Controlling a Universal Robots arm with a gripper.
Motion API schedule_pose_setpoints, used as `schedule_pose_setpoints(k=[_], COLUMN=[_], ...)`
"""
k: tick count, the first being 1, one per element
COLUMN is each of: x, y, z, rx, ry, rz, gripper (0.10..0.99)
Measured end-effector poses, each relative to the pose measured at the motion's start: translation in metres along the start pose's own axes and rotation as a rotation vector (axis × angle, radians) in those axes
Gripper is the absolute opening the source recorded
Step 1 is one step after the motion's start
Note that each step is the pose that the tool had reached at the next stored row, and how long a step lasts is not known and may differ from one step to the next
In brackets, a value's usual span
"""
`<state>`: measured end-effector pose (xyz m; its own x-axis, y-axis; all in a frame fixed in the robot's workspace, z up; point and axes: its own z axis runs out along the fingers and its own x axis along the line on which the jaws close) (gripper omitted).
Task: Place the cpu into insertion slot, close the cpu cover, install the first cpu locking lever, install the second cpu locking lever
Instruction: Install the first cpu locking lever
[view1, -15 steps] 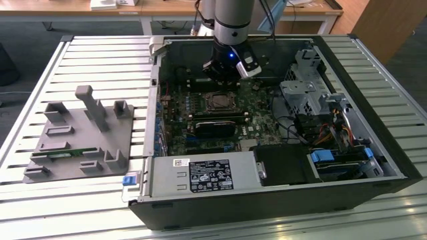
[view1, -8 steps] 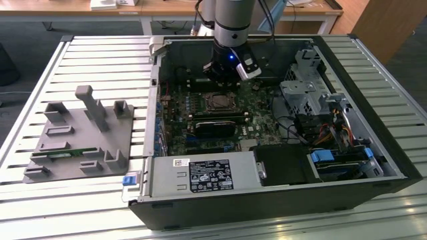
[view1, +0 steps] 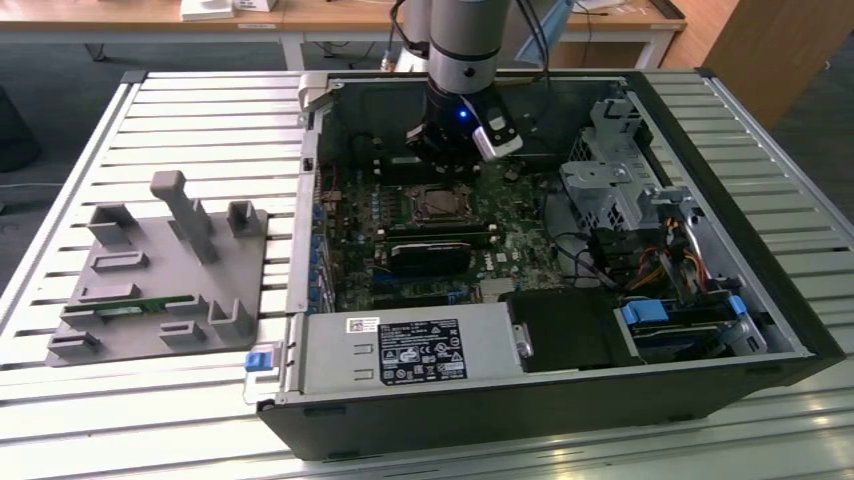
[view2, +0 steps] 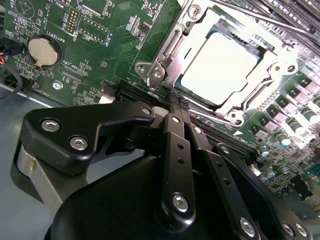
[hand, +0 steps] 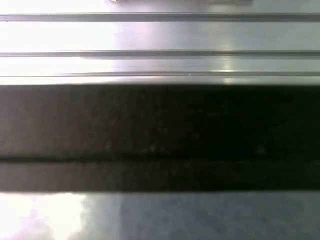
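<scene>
cpu (view2: 220, 62) sits in insertion slot (view1: 437, 203), cpu cover (view2: 169, 47) down over it. End effector (view2: 176, 102) pressed together, holding nothing, tips just beside the socket edge. Probably acting as a narrow pusher, not a grip.

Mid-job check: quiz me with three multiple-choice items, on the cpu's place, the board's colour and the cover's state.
1. The cpu lies: A on a grey fixture; B in the insertion slot; C on the table.
2. The circuit board is: A red; B white; C green.
3. The cpu cover is: A down around the cpu; B upright; C missing.
B: its pale face sits within the socket rim. C: green shows around the slot. A: the frame lies flat on it.
</scene>
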<state>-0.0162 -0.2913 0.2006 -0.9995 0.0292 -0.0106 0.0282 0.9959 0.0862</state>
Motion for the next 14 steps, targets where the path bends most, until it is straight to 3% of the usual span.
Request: schedule_pose_setpoints(k=[5, 14], x=[0.0000, 0.0001], y=[0.0001, -0.0002], z=[-0.0006, 0.0018], rx=[0.000, 0.020], ry=[-0.0001, -0.0003], rz=[0.000, 0.000], gripper=[0.106, 0.106])
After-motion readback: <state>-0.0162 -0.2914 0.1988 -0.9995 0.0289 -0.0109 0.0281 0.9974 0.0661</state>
